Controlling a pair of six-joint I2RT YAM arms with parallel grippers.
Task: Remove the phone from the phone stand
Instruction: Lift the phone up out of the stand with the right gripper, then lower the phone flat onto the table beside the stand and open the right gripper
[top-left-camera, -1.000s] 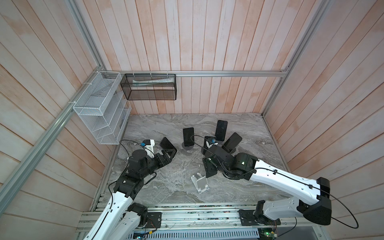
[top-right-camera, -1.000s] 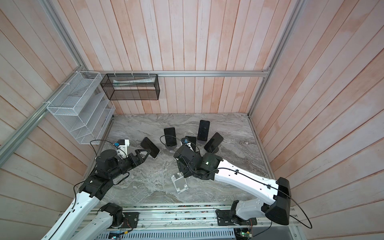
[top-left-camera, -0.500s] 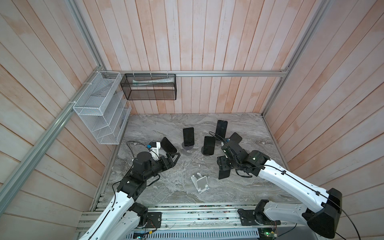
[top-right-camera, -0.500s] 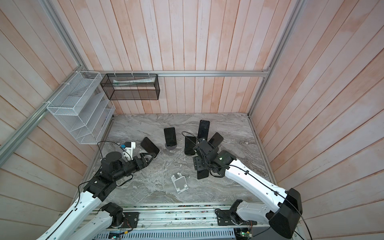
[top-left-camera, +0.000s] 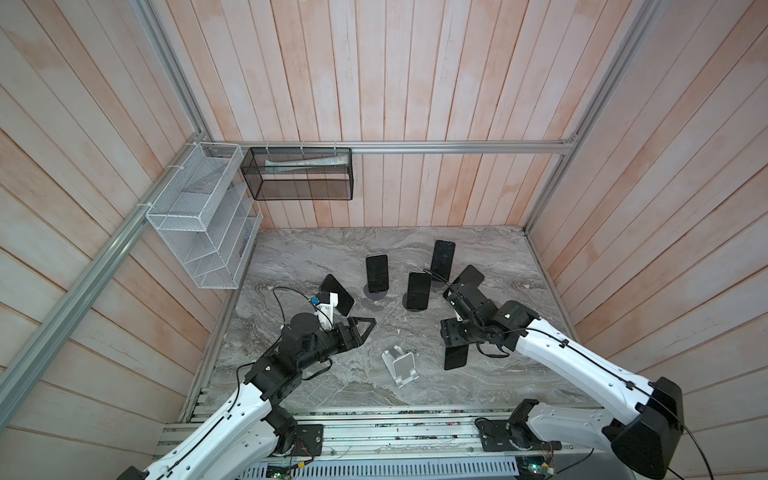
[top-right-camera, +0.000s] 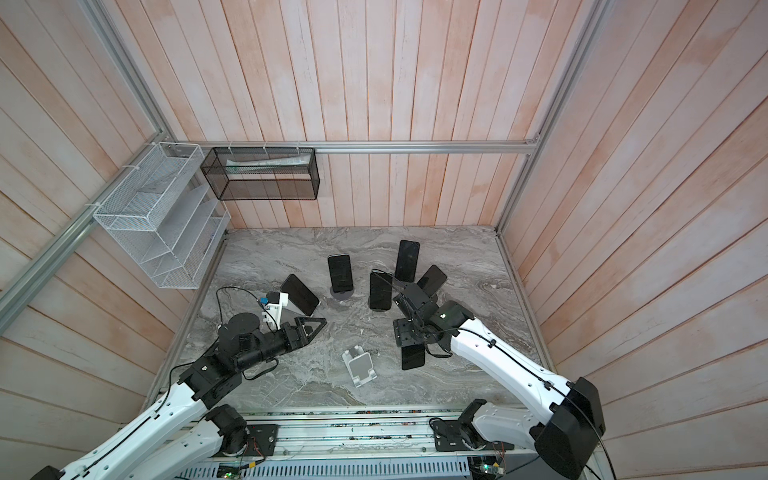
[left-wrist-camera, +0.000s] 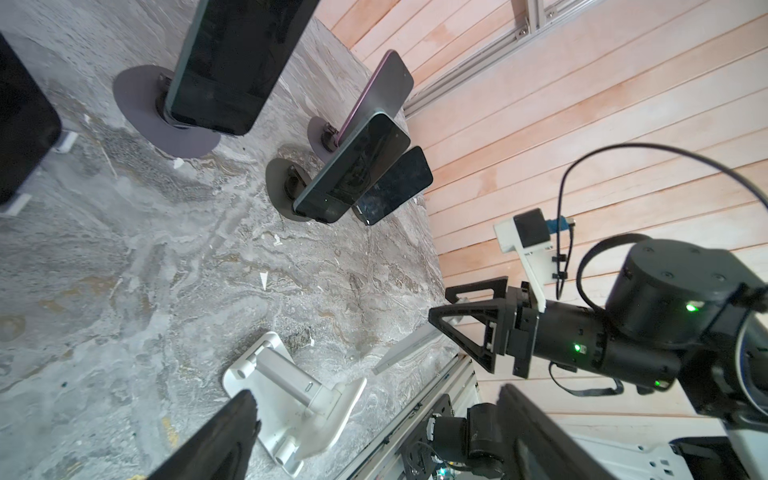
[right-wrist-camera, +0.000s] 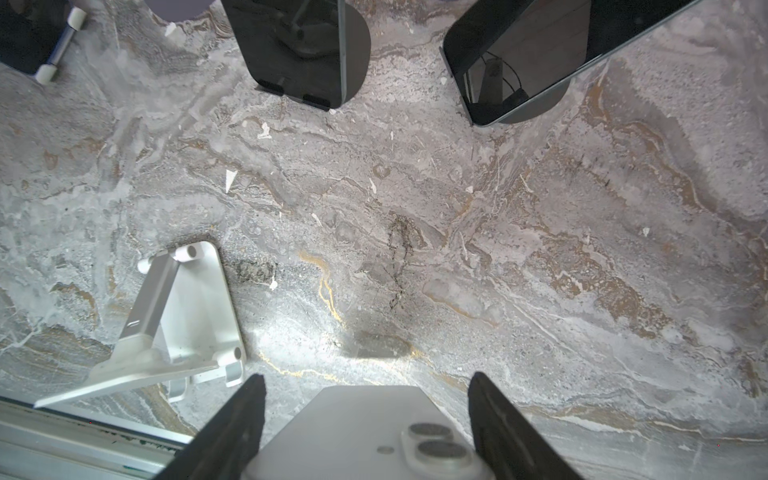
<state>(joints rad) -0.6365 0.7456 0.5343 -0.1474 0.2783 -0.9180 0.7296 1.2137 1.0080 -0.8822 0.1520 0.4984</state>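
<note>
Beside the empty white stand (top-left-camera: 401, 365), the phone (top-left-camera: 456, 356) is held above the tabletop (top-left-camera: 332, 257), clamped between the right fingers (right-wrist-camera: 232, 432). The left fingers (left-wrist-camera: 224, 440) are spread, empty. Removal is judged done; only setting down seems left.

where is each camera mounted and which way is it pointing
Top views: high over the arm bases, looking down at the marble table and phones on stands; left arm and right arm show.
Left wrist: on the left arm, facing across the table at the right gripper; own fingers show.
Right wrist: on the right arm, facing down at the table; own fingers flank the held white-backed phone.
Shared: all show the empty white stand.
</note>
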